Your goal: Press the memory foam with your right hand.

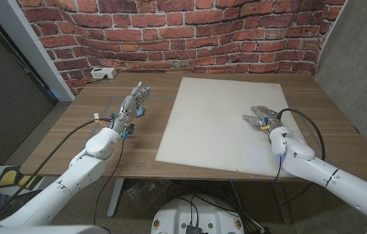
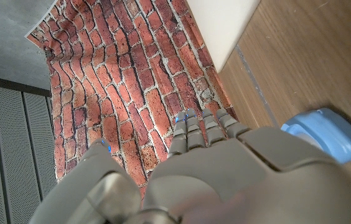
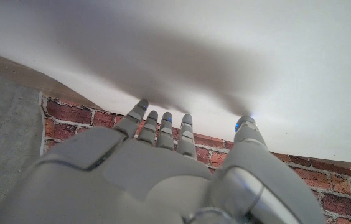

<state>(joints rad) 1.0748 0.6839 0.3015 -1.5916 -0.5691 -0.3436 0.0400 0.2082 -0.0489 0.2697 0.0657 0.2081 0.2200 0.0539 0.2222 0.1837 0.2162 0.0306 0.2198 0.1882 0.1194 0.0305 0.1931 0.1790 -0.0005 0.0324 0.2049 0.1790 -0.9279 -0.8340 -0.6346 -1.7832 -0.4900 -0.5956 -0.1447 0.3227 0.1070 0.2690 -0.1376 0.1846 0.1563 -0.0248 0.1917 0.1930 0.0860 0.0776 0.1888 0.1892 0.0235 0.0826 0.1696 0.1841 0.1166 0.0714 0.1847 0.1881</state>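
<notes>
The memory foam (image 1: 216, 123) is a large white slab lying on the middle and right of the wooden table (image 1: 99, 130). My right hand (image 1: 259, 118) is over the foam's right part, palm down, fingers spread and empty. In the right wrist view its fingertips (image 3: 166, 124) point at the foam (image 3: 225, 56), where a shadow falls just beyond them; I cannot tell whether they touch. My left hand (image 1: 131, 104) is held well above the table left of the foam with straight fingers (image 2: 203, 127), holding nothing. The foam's corner (image 2: 225, 25) lies beyond it.
A small light-blue object (image 1: 138, 112) (image 2: 325, 134) sits on the table right beside my left hand. A white box (image 1: 102, 73) with a cable lies at the back left corner. A brick wall (image 1: 190, 32) runs behind the table.
</notes>
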